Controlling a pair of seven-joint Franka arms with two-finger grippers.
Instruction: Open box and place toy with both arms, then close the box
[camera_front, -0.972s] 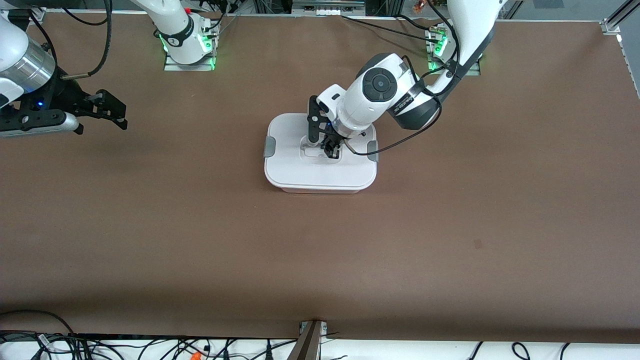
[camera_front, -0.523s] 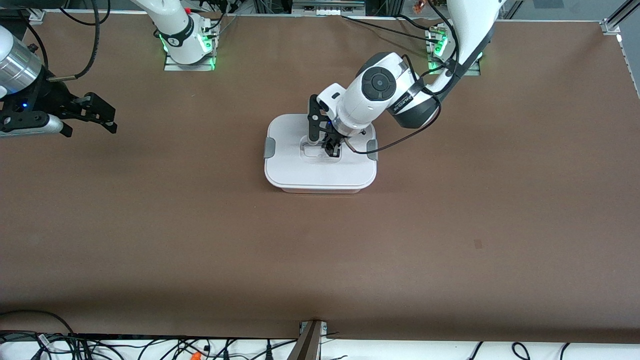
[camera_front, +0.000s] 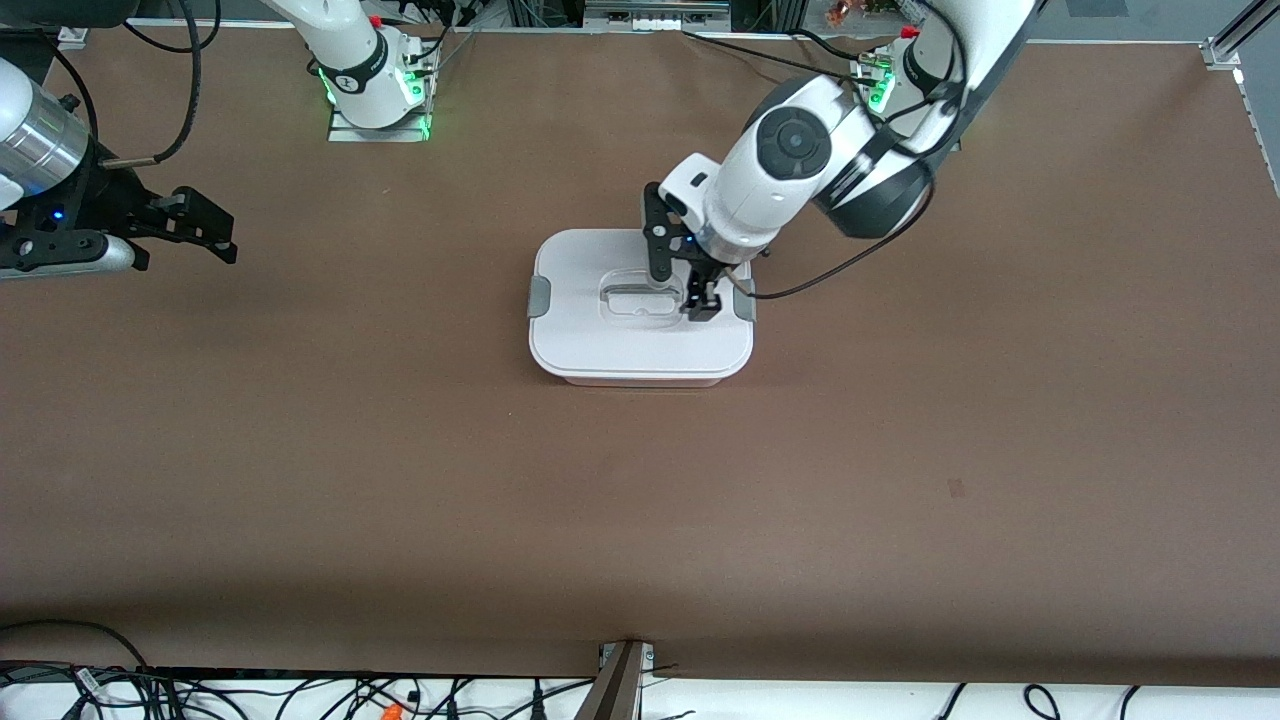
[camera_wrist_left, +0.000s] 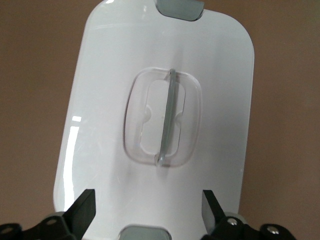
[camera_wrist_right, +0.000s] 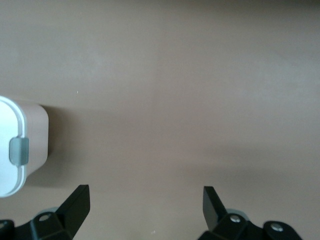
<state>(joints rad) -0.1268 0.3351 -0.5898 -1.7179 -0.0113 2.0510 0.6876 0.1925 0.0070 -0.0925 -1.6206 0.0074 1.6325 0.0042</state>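
Observation:
The box (camera_front: 640, 345) stands mid-table, a pale pink tub under a flat white lid (camera_front: 600, 335) that lies flat on it. The lid's recessed centre handle (camera_wrist_left: 168, 120) and grey side clips (camera_wrist_left: 180, 7) show in the left wrist view. My left gripper (camera_front: 700, 303) hangs open and empty just above the lid, between the handle and the clip (camera_front: 743, 300) at the left arm's end; its fingers (camera_wrist_left: 83, 209) stand wide apart. My right gripper (camera_front: 228, 235) is open and empty over bare table at the right arm's end. The toy is out of view.
The brown table (camera_front: 640, 520) stretches around the box. In the right wrist view, the box's end (camera_wrist_right: 30, 145) and one grey clip (camera_wrist_right: 19, 151) show past the right gripper (camera_wrist_right: 145, 202). Cables lie along the table's near edge (camera_front: 400, 700).
My left gripper has come off the centre handle, lifting and shifting toward the left arm's end of the lid. My right gripper drew back a little toward the right arm's end.

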